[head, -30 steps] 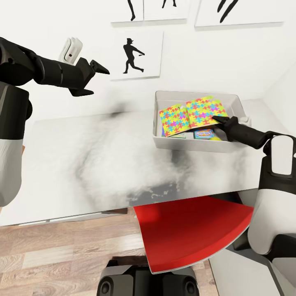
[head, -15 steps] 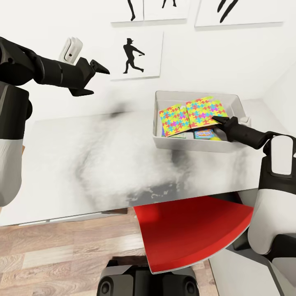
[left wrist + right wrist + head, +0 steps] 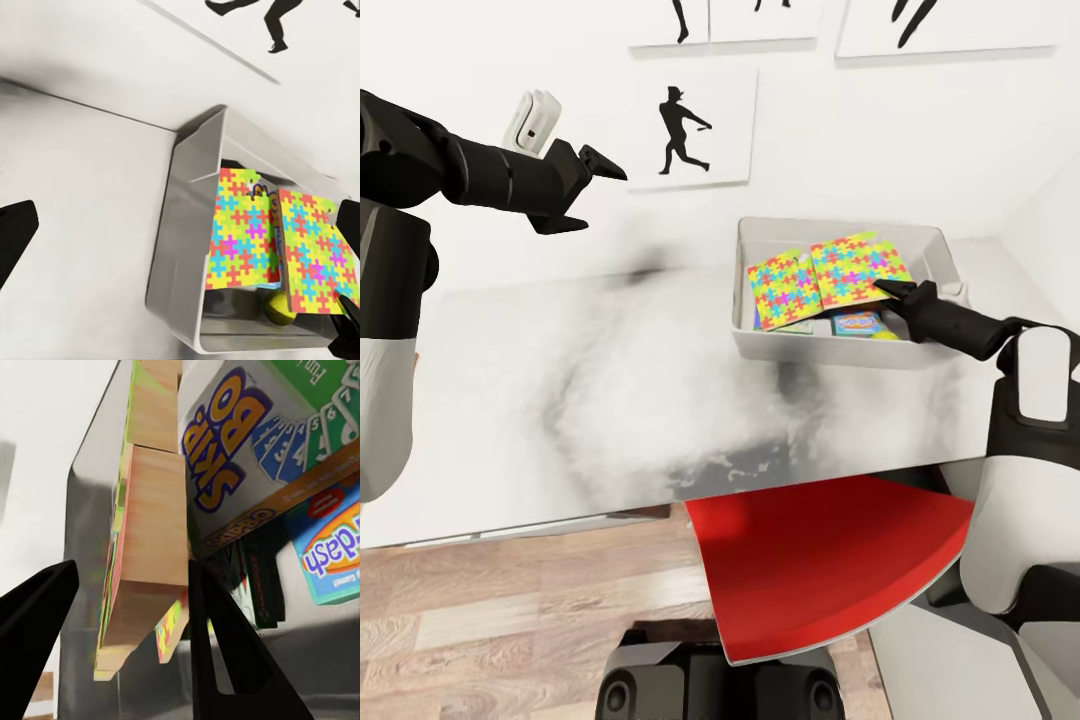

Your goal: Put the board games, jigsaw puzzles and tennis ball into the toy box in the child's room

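Head camera looks down and forward over the table [image 3: 610,400], toy box [image 3: 760,345] far right. Left wrist camera, high at the far left, looks across and down at that same toy box [image 3: 180,247]. Right wrist camera sits right against the jigsaw puzzles [image 3: 146,547], inside the box.

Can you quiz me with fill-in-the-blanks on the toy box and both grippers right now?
1. Both jigsaw puzzles lie inside the ____.
2. The gripper reaching into the toy box is the ____ one.
3. The left gripper hangs above the table holding ____.
4. The green box in the right wrist view is lettered ____.

Missing words: toy box; right; nothing; SKIP-BO
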